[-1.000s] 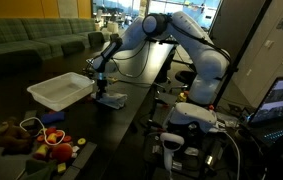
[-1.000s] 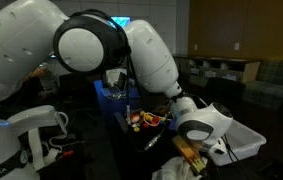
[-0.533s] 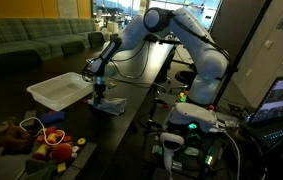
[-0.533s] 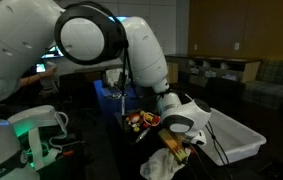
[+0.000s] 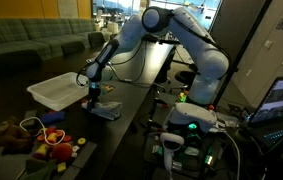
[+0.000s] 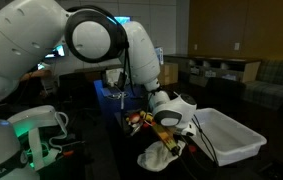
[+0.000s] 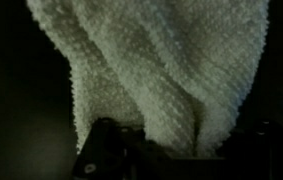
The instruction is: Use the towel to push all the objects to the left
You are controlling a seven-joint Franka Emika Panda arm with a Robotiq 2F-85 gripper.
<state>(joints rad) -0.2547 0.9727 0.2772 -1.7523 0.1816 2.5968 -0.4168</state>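
The pale towel [image 5: 104, 111] hangs from my gripper [image 5: 93, 97] and trails onto the dark table just in front of the white tray. In the wrist view the towel [image 7: 161, 65] fills most of the picture, and my gripper [image 7: 179, 152] is shut on its bunched edge. The objects [image 5: 38, 140], small red, yellow, orange and brown toys, lie in a cluster near the table's end, apart from the towel. From the opposite side, the towel [image 6: 161, 155] drapes below my gripper [image 6: 174, 128], with the objects [image 6: 141, 120] just behind it.
A white plastic tray [image 5: 47, 97] stands beside the towel's path, also seen as the tray [image 6: 243, 145] in an exterior view. A VR headset with a green light [image 5: 193, 117] and cables sits near the table's edge. Sofas line the back wall.
My gripper has dragged the towel along the table past the tray's corner, toward the toy cluster. The toys and tray have not moved.
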